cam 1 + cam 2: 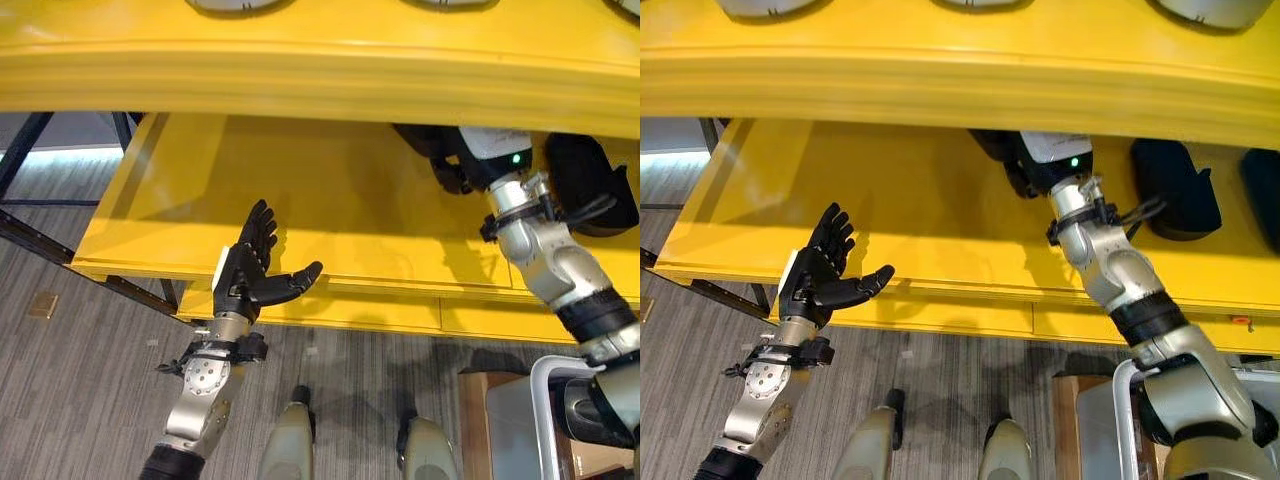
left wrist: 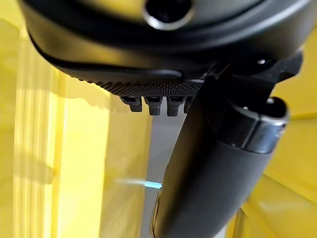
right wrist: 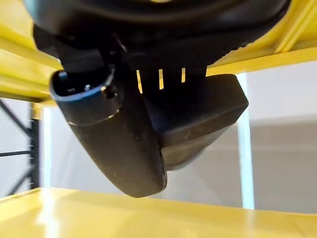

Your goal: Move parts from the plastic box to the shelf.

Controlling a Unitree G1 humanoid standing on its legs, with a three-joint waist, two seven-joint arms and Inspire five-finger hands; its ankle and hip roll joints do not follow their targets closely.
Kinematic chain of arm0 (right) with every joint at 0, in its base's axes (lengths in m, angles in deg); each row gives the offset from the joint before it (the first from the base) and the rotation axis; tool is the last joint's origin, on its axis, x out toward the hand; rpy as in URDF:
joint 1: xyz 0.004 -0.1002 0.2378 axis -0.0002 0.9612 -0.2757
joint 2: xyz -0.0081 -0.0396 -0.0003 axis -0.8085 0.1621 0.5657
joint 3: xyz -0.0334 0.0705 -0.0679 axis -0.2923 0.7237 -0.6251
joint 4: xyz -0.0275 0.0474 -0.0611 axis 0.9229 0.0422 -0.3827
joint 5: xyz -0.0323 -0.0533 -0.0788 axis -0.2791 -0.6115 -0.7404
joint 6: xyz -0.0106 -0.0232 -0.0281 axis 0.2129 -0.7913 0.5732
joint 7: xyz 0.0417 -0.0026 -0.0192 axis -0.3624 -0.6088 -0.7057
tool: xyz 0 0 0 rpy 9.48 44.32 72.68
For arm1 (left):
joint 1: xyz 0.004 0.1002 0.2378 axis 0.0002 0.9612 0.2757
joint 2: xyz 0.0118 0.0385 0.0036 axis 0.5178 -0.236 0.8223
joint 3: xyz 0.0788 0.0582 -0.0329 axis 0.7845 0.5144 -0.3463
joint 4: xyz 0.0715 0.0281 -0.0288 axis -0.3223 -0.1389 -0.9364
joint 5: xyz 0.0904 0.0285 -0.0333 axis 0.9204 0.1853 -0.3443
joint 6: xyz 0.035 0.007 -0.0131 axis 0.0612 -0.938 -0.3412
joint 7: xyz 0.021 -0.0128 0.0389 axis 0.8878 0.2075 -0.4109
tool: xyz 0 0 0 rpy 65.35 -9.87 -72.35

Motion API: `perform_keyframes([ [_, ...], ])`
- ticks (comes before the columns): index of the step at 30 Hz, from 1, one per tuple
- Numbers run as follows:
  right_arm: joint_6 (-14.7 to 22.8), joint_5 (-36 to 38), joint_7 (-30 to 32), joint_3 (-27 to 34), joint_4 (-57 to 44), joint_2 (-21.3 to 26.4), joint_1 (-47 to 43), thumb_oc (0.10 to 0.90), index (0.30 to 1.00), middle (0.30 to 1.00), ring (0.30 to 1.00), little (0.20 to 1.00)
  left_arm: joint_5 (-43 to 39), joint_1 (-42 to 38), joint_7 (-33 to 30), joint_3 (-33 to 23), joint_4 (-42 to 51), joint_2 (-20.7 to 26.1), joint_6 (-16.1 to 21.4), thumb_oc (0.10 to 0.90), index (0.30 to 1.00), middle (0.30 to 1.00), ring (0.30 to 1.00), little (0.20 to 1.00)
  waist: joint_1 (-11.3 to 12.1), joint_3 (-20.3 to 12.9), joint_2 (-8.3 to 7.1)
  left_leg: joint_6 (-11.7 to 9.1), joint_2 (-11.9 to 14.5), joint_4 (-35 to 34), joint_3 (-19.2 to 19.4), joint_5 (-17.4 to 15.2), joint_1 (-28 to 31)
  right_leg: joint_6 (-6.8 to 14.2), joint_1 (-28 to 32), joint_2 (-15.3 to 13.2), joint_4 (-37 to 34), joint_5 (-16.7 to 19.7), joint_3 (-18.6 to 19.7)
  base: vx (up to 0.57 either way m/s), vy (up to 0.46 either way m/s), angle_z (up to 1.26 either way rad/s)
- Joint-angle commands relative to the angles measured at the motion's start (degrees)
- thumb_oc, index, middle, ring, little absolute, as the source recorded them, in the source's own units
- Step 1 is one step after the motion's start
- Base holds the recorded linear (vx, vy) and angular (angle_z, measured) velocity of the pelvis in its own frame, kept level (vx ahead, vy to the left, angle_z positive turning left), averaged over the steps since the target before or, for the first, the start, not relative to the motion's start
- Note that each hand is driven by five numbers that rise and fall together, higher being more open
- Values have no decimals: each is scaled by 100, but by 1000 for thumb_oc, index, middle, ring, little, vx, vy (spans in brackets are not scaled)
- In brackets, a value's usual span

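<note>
Yellow shelf [image 1: 330,215]; right hand [image 3: 148,114] fingers around dark part [image 3: 203,119], left hand [image 1: 252,272] fingers spread, empty.

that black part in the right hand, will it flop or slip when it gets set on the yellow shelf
The black part looks like moulded plastic with a firm edge, so probably stiff, not floppy. Its smooth face could slip in the right hand. Its rounded body may rock on the yellow shelf. The left hand is open.
</note>
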Motion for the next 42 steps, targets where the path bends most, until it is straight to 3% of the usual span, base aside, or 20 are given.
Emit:
perform_keyframes([
  [1,-90,207,715,56,193,64,-1495,400,300,300,300,300,-118,-286,-18,-60,727,370,683,900,1000,1000,1000,1000,148,-401,-198,5,572,641,-75,-748,87,-194,-135,-62,197,122,167,-48,-29,0],
  [11,-234,653,670,-684,1896,-389,-2595,400,300,300,300,300,-141,-208,-136,-136,981,490,680,900,1000,1000,1000,1000,288,-296,-178,47,710,1693,-303,-1183,-648,-296,-1059,163,1348,-360,328,-47,-23,-9],
  [19,-209,888,621,-1063,2965,-686,-2817,400,300,300,300,300,-180,-219,-146,-55,1027,572,691,900,1000,1000,1000,1000,343,-262,-122,79,681,1948,-396,-1277,-827,-321,-1283,202,1648,-470,354,-4,-7,3],
  [28,-152,993,517,-1294,3684,-1035,-2754,400,300,300,300,300,-99,-332,-202,63,981,611,719,900,1000,1000,1000,1000,378,-199,-86,102,628,2134,-461,-1353,-967,-357,-1407,182,1871,-582,335,1,-3,1],
  [42,-100,968,400,-1301,3772,-1398,-2361,400,300,300,300,300,-23,-348,-287,99,962,568,738,900,1000,1000,1000,1000,360,-193,-55,81,605,2067,-459,-1303,-1002,-360,-1449,167,1864,-547,343,2,-2,1],
])
